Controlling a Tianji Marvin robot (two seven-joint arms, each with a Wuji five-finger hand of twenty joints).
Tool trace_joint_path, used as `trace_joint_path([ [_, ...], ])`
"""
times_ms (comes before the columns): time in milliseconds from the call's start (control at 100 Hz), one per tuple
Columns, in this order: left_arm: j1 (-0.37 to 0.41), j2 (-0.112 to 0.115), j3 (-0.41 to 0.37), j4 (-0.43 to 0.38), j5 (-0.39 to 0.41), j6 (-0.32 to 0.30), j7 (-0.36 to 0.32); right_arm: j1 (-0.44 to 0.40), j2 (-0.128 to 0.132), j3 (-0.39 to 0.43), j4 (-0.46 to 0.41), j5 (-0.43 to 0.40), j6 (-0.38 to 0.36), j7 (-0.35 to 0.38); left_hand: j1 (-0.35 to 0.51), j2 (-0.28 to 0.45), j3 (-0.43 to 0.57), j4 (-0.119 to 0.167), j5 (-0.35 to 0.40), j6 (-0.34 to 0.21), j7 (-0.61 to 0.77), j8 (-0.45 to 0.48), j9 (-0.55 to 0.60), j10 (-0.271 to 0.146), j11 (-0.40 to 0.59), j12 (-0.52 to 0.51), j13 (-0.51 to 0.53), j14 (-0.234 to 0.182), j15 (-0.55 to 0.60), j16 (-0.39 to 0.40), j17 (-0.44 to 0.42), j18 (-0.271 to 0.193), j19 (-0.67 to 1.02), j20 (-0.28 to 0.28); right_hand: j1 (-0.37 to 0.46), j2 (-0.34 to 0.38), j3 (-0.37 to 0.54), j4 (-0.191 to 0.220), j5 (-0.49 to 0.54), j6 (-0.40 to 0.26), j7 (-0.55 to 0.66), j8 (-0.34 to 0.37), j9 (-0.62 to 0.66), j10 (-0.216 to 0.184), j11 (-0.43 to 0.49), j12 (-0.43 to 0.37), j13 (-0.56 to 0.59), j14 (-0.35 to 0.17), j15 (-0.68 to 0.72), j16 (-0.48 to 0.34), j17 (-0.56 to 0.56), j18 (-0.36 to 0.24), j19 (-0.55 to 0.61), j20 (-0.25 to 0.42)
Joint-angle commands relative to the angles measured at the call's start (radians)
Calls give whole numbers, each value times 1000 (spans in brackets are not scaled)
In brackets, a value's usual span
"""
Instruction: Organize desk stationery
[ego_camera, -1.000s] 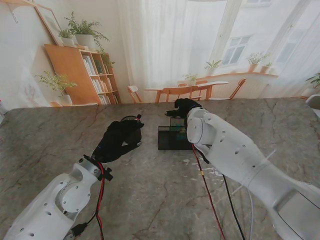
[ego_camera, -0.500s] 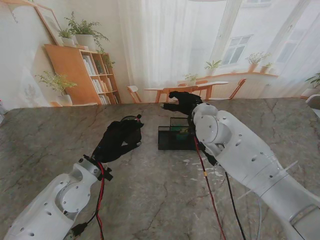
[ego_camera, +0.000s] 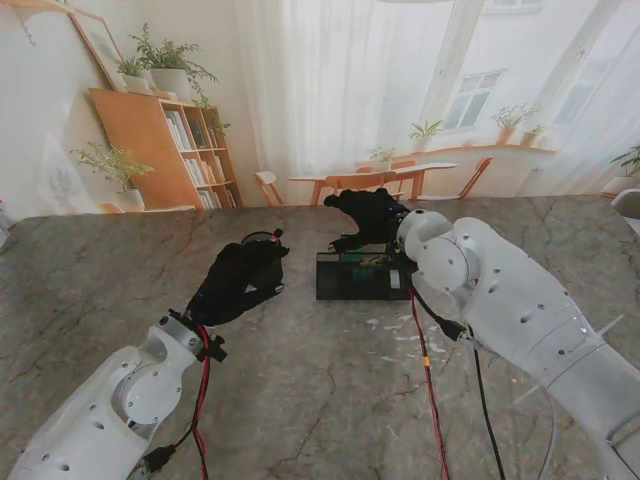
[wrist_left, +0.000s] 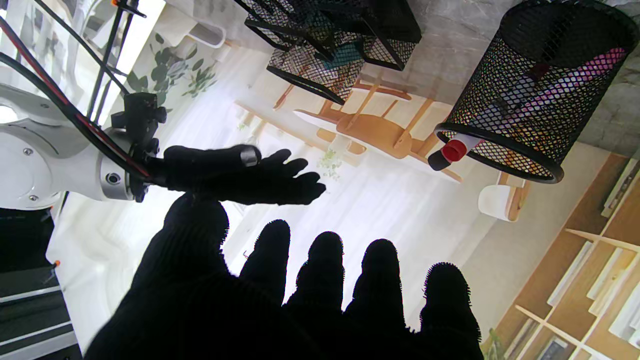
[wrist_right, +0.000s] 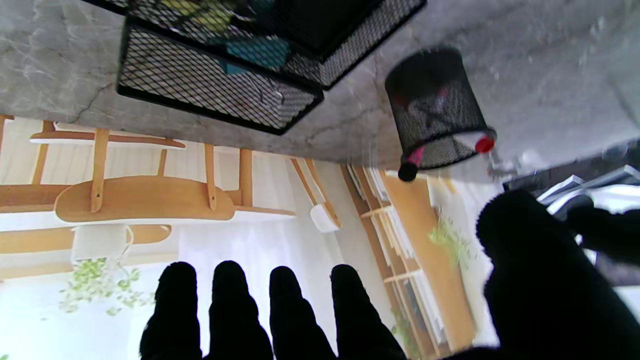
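Observation:
A black mesh desk organizer (ego_camera: 345, 282) stands mid-table with teal and yellow items in it, its mesh walls (wrist_right: 220, 85) close in the right wrist view. My right hand (ego_camera: 368, 218) hovers over its far side, open and holding nothing, fingers (wrist_right: 285, 305) spread. A round mesh pen cup (wrist_left: 520, 95) holds pink and red-capped markers. In the stand view it is mostly hidden behind my left hand (ego_camera: 238, 280), which is open and empty just nearer to me than the cup. The cup (wrist_right: 435, 117) stands left of the organizer.
Small white flecks (ego_camera: 388, 326) lie on the marble table (ego_camera: 300, 390) nearer to me than the organizer. Red and black cables (ego_camera: 425, 350) hang along my right forearm. A printed room backdrop rises behind the table's far edge.
My right forearm has swung to the right and uncovered the organizer, while the hand stays over its far side. The left arm has not moved.

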Motion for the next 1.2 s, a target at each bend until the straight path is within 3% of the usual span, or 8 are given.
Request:
trace_joint_path([
  [0, -1, -1, 6, 3, -2, 1, -2, 39, 4, -34, 35, -2, -14, 29, 25, 85, -26, -120, 12, -7, 6, 5, 6, -2, -3, 3, 18, -8, 2, 9, -15, -12, -1, 1, 14, -38, 21, 23, -1, 16, -39, -33, -34, 20, -14, 19, -18, 22, 5, 16, -10, 28, 44, 30],
  [160, -5, 0, 8, 5, -2, 5, -8, 135, -7, -154, 137, 10, -40, 25, 23, 84, -28, -121, 12, -7, 6, 5, 6, -3, -3, 3, 19, -8, 3, 9, -14, -13, -1, 1, 58, -99, 37, 24, -1, 16, -29, -37, -31, 33, 5, 46, 6, 37, 57, 32, 10, 66, 152, 49],
  [370, -6, 2, 10, 5, 3, 11, -11, 234, -46, -307, 283, 75, -25, -10, 24, 84, -26, -120, 12, -6, 6, 5, 6, 0, -3, 3, 18, -9, 2, 9, -14, -13, 0, 1, 87, -122, 48, 27, -17, 19, 25, 71, 5, 36, 57, 117, 59, 30, 201, 70, 78, 80, 313, 59],
  [530, -7, 2, 10, 5, 7, 19, -12, 274, -77, -387, 378, 118, -35, -41, 24, 84, -27, -120, 13, -6, 6, 5, 6, -2, -3, 3, 19, -8, 3, 10, -14, -12, 0, 1, 130, -138, 40, 31, -49, 50, 137, 226, 99, 16, 135, 191, 140, 2, 365, 104, 232, 32, 494, 143],
  [640, -8, 3, 10, 6, 9, 23, -13, 284, -92, -415, 424, 129, -55, -69, 23, 85, -27, -120, 12, -8, 6, 5, 6, -2, -3, 3, 18, -9, 2, 10, -14, -12, 0, 1, 164, -157, 34, 31, 0, 83, 167, 229, 184, -16, 223, 234, 227, -26, 474, 133, 335, -7, 566, 199],
  [770, -12, 4, 14, 10, 9, 27, -18, 293, -99, -440, 464, 129, -90, -91, 23, 84, -28, -121, 12, -7, 6, 5, 6, -2, -3, 3, 18, -9, 2, 10, -14, -13, 1, 2, 207, -188, 45, 34, 104, 126, 204, 212, 253, -52, 342, 246, 319, -64, 546, 135, 416, -48, 581, 195],
  [960, -16, 5, 19, 14, 10, 28, -23, 313, -108, -479, 524, 125, -153, -125, 25, 84, -27, -120, 13, -6, 6, 5, 6, -1, -3, 3, 20, -9, 3, 10, -14, -11, 2, 2, 206, -279, 295, 3, 239, 107, 280, 199, 345, -80, 503, 207, 414, -101, 601, 118, 500, -94, 573, 162],
  [1190, -16, 6, 19, 13, 17, 31, -23, 346, -143, -549, 617, 135, -203, -171, 25, 85, -27, -120, 13, -7, 7, 5, 7, 0, -3, 4, 21, -9, 4, 10, -14, -12, 3, 2, 277, -322, 387, -18, 335, 37, 392, 241, 444, -137, 651, 216, 520, -150, 666, 117, 613, -128, 598, 149],
])
